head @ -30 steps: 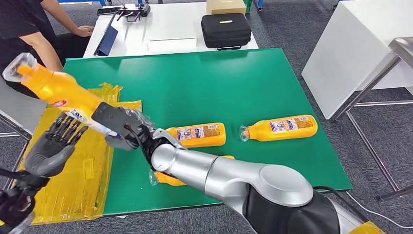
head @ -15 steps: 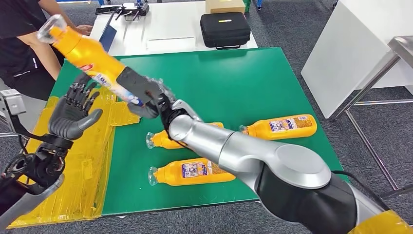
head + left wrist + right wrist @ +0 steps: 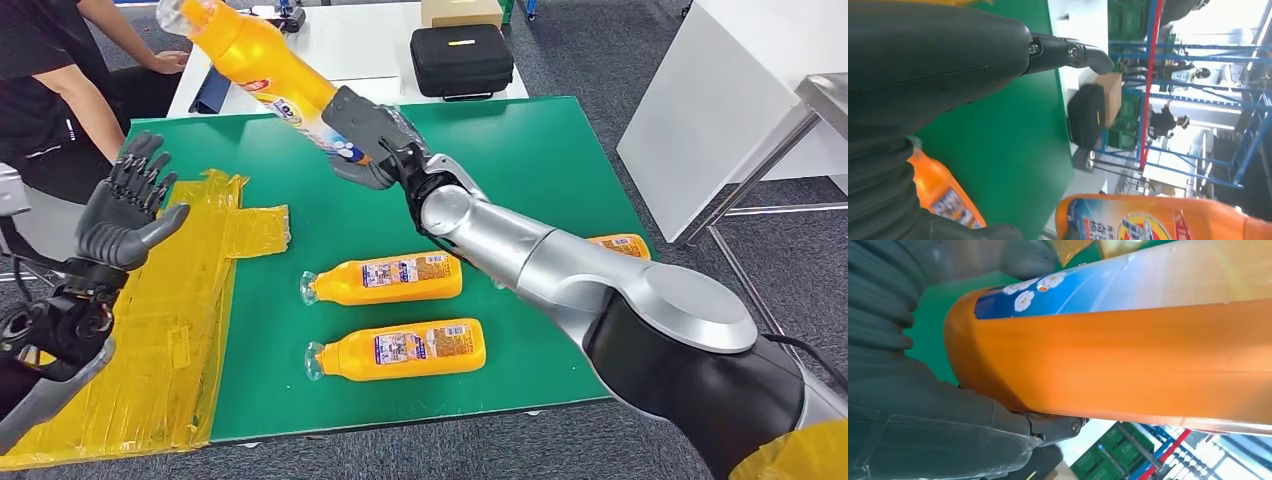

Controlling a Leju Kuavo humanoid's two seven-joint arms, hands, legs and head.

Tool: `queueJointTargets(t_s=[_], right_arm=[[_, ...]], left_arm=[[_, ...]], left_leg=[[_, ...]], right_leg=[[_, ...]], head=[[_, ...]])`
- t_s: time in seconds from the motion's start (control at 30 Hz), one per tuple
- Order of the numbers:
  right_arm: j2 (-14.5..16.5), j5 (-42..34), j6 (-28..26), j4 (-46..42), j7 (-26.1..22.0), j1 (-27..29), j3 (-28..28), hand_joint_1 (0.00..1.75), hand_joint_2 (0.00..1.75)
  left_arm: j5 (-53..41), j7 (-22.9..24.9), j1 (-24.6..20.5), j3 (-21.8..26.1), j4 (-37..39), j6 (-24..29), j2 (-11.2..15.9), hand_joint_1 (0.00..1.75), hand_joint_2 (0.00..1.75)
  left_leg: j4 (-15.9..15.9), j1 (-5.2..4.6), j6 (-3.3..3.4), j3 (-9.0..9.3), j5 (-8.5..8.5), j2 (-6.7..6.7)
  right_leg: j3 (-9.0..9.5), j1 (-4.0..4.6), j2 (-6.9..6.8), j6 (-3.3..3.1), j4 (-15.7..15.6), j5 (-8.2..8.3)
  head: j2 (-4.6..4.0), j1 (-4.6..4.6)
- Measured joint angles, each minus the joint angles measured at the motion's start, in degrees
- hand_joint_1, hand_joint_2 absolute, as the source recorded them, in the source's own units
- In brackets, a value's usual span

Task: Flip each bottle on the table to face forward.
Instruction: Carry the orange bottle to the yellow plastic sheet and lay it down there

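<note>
My right hand (image 3: 368, 133) grips the base of an orange bottle (image 3: 262, 62) and holds it high over the far left of the green table (image 3: 520, 160), clear cap up and away from me. The right wrist view shows this bottle (image 3: 1128, 355) close up, blue label edge near the palm. My left hand (image 3: 126, 210) is raised over the yellow plastic sheet (image 3: 165, 340), fingers spread, holding nothing. Two orange bottles lie on the table, labels up, caps to the left: one mid-table (image 3: 388, 278), one nearer me (image 3: 402, 348). A third bottle (image 3: 625, 243) is mostly hidden behind my right arm.
A person in black (image 3: 40, 70) sits at the far left. Behind the green table stands a white table (image 3: 340, 50) with a black case (image 3: 463, 60) and a cardboard box (image 3: 462, 12). Another white table (image 3: 720, 100) and a metal frame stand at right.
My right arm has swung the held bottle up and away, from beside my left hand to above the table's far left. My left hand stays spread and has drifted slightly left.
</note>
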Motion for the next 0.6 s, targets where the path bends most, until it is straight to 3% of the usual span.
queueJointTargets(t_s=[0.17, 0.33, 0.47, 0.6], right_arm=[[-6.2, 1.1, 1.1, -0.9, -6.8, 2.7, -3.4, 1.75, 1.75], [-10.4, 10.3, 2.6, -1.3, -12.1, 11.3, -12.3, 1.75, 1.75], [-12.0, 15.7, 3.2, -1.6, -12.4, 17.2, -19.4, 1.75, 1.75], [-11.6, 20.7, 4.5, -1.5, -12.3, 20.9, -25.1, 1.75, 1.75]], left_arm=[[-0.8, -0.6, -3.6, -4.4, 1.7, 1.9, -6.0, 0.00, 1.75], [0.4, -0.8, -7.9, -8.3, 4.5, 2.1, -11.7, 0.00, 1.75], [1.2, -0.4, -10.1, -10.6, 5.7, 1.7, -14.9, 0.00, 1.75], [1.8, -0.3, -10.8, -12.6, 5.9, 1.6, -17.5, 0.00, 1.75]], left_leg=[[0.1, -0.09, 0.07, -0.06, 0.04, -0.22], [0.1, -0.20, 0.14, -0.11, 0.01, -0.28], [0.1, -0.19, 0.14, -0.15, 0.01, -0.28], [0.1, -0.18, 0.14, -0.16, 0.01, -0.12]], right_leg=[[0.09, -0.09, -0.21, 0.06, -0.1, 0.02], [0.11, -0.11, -0.28, 0.17, -0.1, 0.08], [0.09, -0.11, -0.28, 0.17, -0.1, 0.08], [0.03, -0.09, -0.16, 0.17, -0.1, 0.08]], head=[[0.00, 0.01], [0.00, -0.03], [0.00, -0.03], [0.00, -0.04]])
